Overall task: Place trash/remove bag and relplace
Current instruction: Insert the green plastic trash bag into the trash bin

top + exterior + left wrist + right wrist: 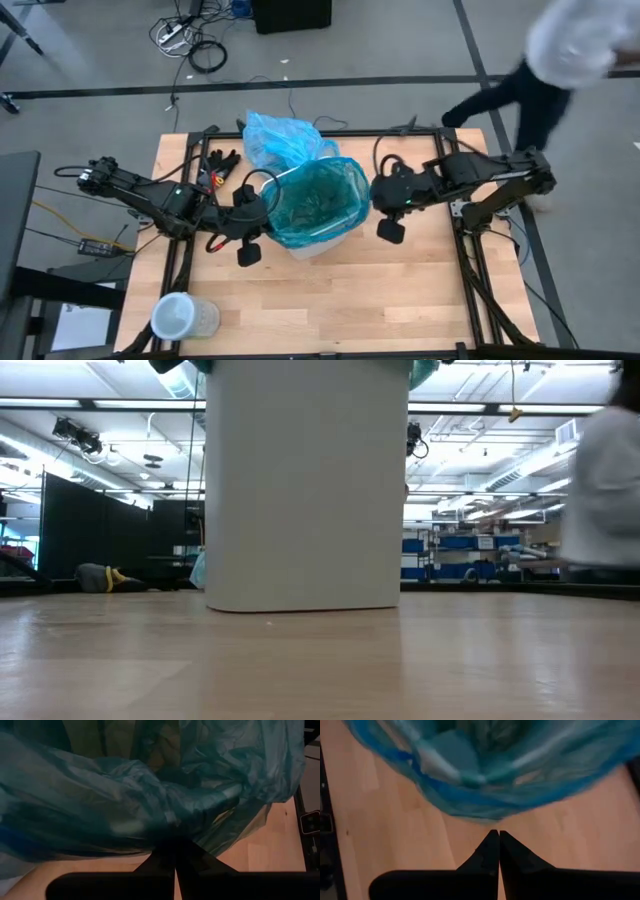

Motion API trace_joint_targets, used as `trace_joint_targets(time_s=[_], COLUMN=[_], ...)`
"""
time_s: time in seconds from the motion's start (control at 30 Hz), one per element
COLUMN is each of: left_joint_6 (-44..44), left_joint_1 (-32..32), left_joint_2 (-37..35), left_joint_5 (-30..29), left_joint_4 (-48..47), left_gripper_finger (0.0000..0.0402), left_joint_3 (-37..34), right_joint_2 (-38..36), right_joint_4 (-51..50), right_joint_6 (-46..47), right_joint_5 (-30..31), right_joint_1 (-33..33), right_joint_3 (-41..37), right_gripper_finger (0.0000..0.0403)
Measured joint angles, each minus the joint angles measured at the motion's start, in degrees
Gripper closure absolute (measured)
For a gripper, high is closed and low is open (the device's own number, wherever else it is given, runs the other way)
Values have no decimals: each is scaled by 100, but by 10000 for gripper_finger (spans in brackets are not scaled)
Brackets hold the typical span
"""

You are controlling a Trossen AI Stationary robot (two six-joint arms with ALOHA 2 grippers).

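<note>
A white bin [305, 485] stands near the middle of the wooden table [350, 300], lined with a teal-green bag [318, 200] whose rim folds over the bin's edge. Just behind the bin, toward the far edge of the table, lies the light blue bag [283, 137], crumpled in a loose heap and touching the bin's rim.

The left gripper [175, 854] is at the bin's left rim, its fingers pressed together on a fold of the teal-green bag (the plastic bunches right at the fingertips in the left wrist view). The right gripper [498, 835] hangs at the bin's right side, jaws pressed together with nothing between them, the fingertips just clear of the liner's edge above bare table.

Black gloves [218, 166] lie on the table at the far left, beside the left arm. A clear container [183, 317] sits at the near left corner, well apart from the bin. A person [560, 60] in a white top and dark trousers stands on the floor beyond the table's far right corner.

No litter scraps can be made out on the table.
</note>
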Motion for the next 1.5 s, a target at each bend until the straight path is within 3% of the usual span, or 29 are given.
trace_joint_targets(time_s=[0.23, 0.4, 0.5, 0.63, 0.83, 1.03, 1.37, 1.5], left_joint_6=[2, 9, 223, 577, 704, 454, 309, 137], left_joint_1=[2, 2, 0, -11, -13, -9, -15, -15], left_joint_2=[0, 0, -8, -68, -59, -92, -87, -87], left_joint_5=[-1, 0, 43, 299, 273, -317, -322, -479], left_joint_4=[4, 60, 251, 445, 403, 237, 256, 285], left_gripper_finger=[394, 394, 394, 391, 359, 333, 332, 332], left_joint_3=[0, 0, 0, 5, 11, 11, 24, 140], right_joint_2=[-427, -370, -286, -235, -146, -124, -77, -82], right_joint_4=[848, 2378, 2728, 2448, 2141, 2135, 2161, 2646], right_joint_6=[-233, -860, -1125, -1064, -911, -818, -757, -800], right_joint_5=[327, -415, -610, -589, -600, -600, -581, -543], right_joint_1=[-40, 45, 89, 71, 60, 80, 80, 80], right_joint_3=[28, 28, 28, 28, 10, 12, -257, -366], right_gripper_finger=[403, 403, 403, 394, 346, 310, 304, 305])
